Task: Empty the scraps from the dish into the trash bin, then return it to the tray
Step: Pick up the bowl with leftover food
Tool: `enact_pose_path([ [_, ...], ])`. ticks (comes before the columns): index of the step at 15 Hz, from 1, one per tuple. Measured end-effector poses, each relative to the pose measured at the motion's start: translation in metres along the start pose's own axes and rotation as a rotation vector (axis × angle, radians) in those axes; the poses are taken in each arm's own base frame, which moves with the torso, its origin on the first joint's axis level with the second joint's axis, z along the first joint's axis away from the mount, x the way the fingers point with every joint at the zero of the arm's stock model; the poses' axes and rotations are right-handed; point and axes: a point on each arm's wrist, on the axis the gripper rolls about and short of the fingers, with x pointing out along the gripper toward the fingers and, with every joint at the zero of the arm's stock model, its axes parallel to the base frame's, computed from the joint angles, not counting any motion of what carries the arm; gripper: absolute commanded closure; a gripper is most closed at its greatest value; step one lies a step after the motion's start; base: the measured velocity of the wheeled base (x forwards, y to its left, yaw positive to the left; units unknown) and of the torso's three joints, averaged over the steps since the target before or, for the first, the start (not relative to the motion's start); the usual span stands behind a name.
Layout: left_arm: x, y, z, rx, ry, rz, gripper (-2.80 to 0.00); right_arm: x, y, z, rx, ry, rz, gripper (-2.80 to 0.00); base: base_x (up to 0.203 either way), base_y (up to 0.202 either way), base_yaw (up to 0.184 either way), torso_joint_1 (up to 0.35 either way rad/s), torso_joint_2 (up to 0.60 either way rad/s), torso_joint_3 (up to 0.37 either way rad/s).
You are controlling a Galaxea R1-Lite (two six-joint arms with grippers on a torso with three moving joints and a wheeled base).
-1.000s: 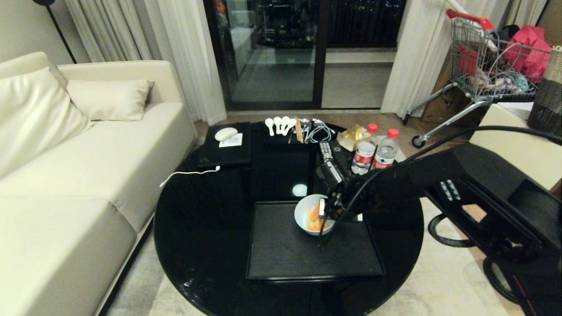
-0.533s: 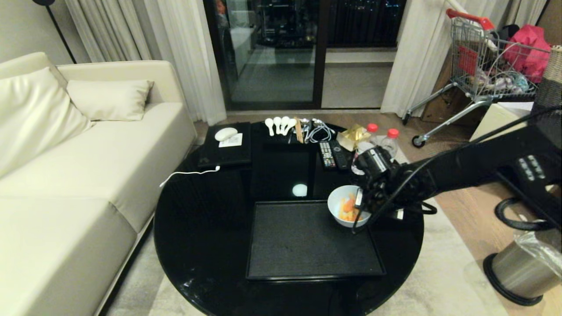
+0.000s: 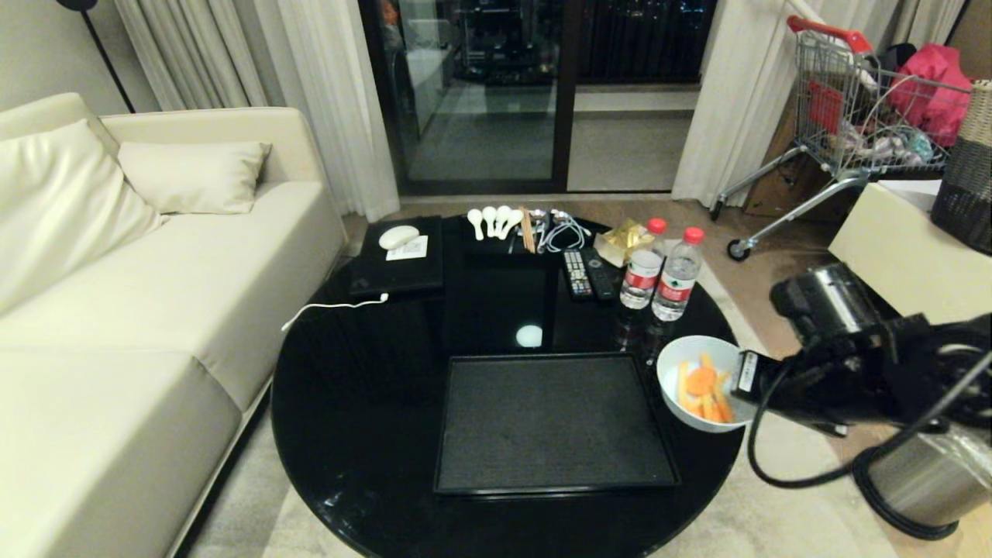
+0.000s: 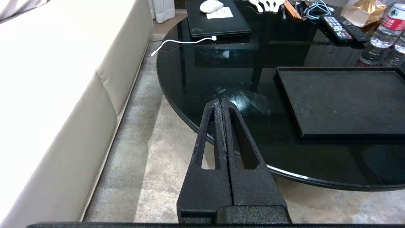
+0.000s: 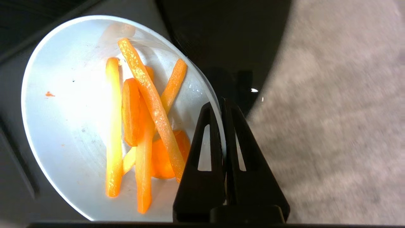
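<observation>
The dish [image 3: 673, 373] is a small white bowl held in the air over the right edge of the round table, level. Orange and pale yellow scraps [image 3: 701, 391] lie inside it; the right wrist view shows the scraps [image 5: 139, 126] up close in the dish [image 5: 63, 104]. My right gripper [image 3: 745, 377] is shut on the dish's rim, one finger inside and one outside [image 5: 220, 104]. The black tray [image 3: 550, 422] lies bare in the table's middle. The trash bin [image 3: 926, 480] stands on the floor at the right, partly hidden by my right arm. My left gripper [image 4: 221, 103] is shut and parked off the table's left edge.
Two water bottles [image 3: 663, 271], remotes [image 3: 587, 273], spoons [image 3: 492, 219], cables and a laptop [image 3: 397, 263] fill the table's far side. A cream sofa [image 3: 116, 310] runs along the left. A shopping cart [image 3: 860, 116] and woven basket [image 3: 965, 170] stand at the back right.
My right arm has swung right with the dish, carrying it from over the tray to over the table's right edge, toward the trash bin. The left arm stayed still.
</observation>
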Motion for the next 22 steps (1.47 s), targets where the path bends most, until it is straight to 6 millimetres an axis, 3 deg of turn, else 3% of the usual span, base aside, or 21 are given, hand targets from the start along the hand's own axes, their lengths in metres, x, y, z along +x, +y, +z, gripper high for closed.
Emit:
enact_pose_path([
  [5,0.000,0.000,0.000,0.000,0.000,0.000,0.00,-0.061,-0.060,-0.053,0.005,0.018,0.026,0.00,0.000,0.000,0.000,0.000,0.00,0.000],
  [9,0.000,0.000,0.000,0.000,0.000,0.000,0.00,-0.078,-0.089,-0.085,0.006,0.027,0.026,0.00,0.000,0.000,0.000,0.000,0.00,0.000],
  [22,0.000,0.000,0.000,0.000,0.000,0.000,0.00,-0.079,-0.094,-0.090,0.008,0.014,0.009,0.00,0.000,0.000,0.000,0.000,0.00,0.000],
])
